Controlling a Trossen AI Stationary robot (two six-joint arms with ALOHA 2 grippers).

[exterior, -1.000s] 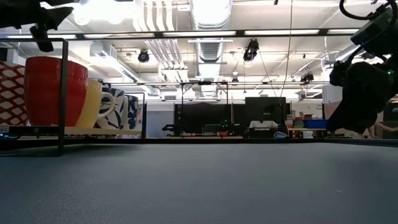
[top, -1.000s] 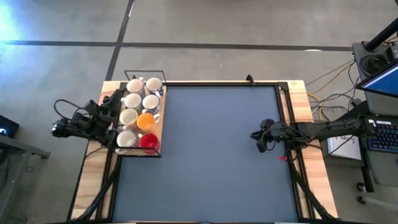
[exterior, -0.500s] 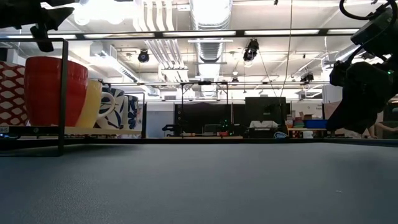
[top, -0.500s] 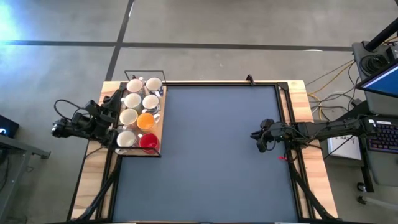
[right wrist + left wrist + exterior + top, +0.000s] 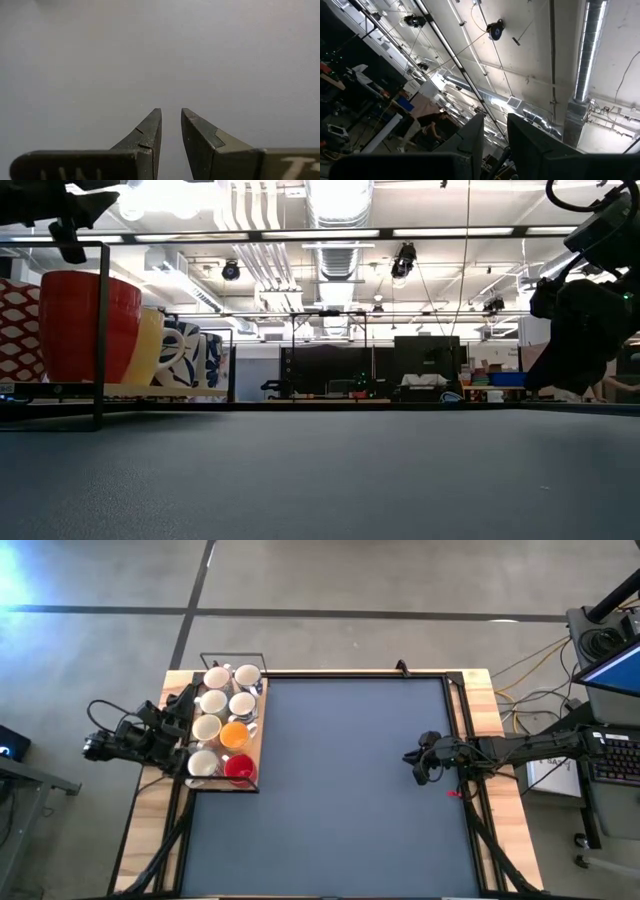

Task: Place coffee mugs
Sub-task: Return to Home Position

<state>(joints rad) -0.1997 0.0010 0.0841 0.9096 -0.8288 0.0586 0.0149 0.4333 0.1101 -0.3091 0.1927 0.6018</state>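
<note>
Tabletop's left edge holds 8 coffee mugs (image 5: 225, 720), apart from both slightly parted, empty grippers.

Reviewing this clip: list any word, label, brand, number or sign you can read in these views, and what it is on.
No text can be read in full.
Right claw: pale marks on its body at the right wrist view's corner, cut off, not readable.
Blue-patterned mug: blue marks, a pattern, no letters.
Monitor beside the table: lit screen, too small to read.
Room behind the table, low view: nothing there large enough to read.
</note>
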